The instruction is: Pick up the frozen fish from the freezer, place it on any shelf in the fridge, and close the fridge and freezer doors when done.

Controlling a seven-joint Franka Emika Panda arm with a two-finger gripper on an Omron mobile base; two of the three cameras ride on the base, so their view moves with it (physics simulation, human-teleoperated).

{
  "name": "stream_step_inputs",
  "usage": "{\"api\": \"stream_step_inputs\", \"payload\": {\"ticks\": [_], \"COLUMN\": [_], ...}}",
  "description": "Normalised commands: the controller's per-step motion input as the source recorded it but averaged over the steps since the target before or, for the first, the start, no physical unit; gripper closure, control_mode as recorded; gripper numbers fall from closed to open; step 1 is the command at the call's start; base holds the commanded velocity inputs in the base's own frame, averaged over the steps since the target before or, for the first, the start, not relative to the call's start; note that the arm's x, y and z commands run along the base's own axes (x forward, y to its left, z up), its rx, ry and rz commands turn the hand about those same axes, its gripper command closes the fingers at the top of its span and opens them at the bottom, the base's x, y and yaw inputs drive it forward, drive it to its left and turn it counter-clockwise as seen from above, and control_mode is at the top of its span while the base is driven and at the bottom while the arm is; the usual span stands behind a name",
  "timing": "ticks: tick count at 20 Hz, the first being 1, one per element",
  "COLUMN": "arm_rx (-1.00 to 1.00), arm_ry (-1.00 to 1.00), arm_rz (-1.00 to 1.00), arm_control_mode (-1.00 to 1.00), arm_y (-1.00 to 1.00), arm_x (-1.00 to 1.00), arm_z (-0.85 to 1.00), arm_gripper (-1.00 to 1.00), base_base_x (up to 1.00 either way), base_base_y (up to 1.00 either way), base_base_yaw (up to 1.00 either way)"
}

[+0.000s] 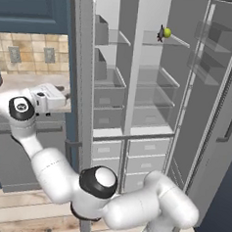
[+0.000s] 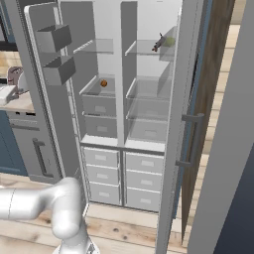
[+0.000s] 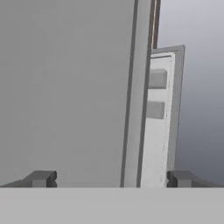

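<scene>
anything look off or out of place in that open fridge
Nothing is spilled or damaged. Both doors stand wide open. The fish lies on an upper glass shelf in the right compartment, right beside a yellow-green ball. A small orange ball sits alone in the left compartment.

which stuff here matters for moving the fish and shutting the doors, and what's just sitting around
Part of the job:
frozen fish, already on an upper glass shelf
fridge door, open
freezer door, open
end effector, open and empty

Just lying about:
yellow-green ball beside the fish
orange ball in a freezer bin
white appliance on the counter
</scene>
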Motion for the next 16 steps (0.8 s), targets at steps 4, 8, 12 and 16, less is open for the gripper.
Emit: {"api": "stream_step_inputs", "payload": {"ticks": [4,8,12,16], "arm_rx": [0.0,0.0,0.0,0.0], "arm_ry": [0.0,0.0,0.0,-0.01], "arm_rz": [-0.03,-0.02,-0.01,0.0], "arm_control_mode": [-1.0,-1.0,-1.0,-1.0], "arm_y": [-0.27,-0.28,-0.53,-0.8], "arm_x": [0.2,0.17,0.03,0.0], "arm_z": [0.0,0.0,0.0,0.02], "arm_gripper": [-1.0,-1.0,-1.0,-1.0], "base_base_x": [0.0,0.0,0.0,0.0], "base_base_y": [0.0,0.0,0.0,0.0], "base_base_yaw": [0.0,0.0,0.0,0.0]}}
